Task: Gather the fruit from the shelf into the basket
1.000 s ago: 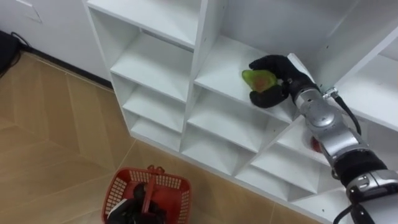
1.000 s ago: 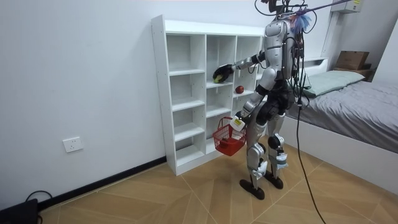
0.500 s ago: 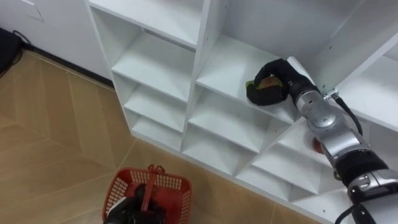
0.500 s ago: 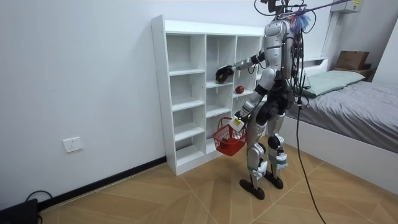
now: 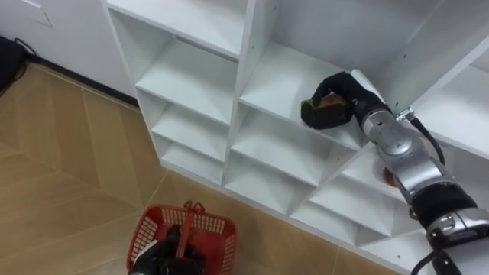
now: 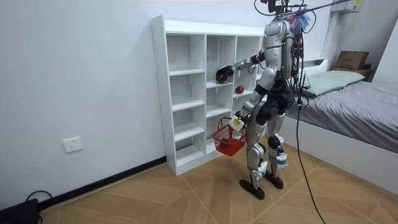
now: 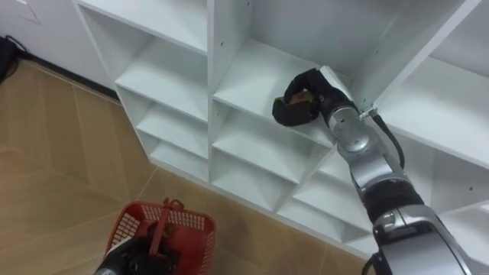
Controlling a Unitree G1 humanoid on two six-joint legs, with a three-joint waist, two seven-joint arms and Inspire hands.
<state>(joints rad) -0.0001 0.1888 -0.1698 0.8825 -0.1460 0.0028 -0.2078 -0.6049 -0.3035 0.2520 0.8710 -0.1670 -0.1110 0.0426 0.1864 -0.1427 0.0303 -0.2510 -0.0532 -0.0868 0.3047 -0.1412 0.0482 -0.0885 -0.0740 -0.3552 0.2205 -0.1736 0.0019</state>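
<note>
Now right hand clamps a mostly hidden green fruit on the shelf; left hand, cut off below, grips the red basket.

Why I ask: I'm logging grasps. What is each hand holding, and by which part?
Right hand is curled round the small green fruit on the white shelf, wrapping its body. Left hand grips the red plastic basket by its handle.

Green fruit in closet compartment

No legible text or labels anywhere.
</note>
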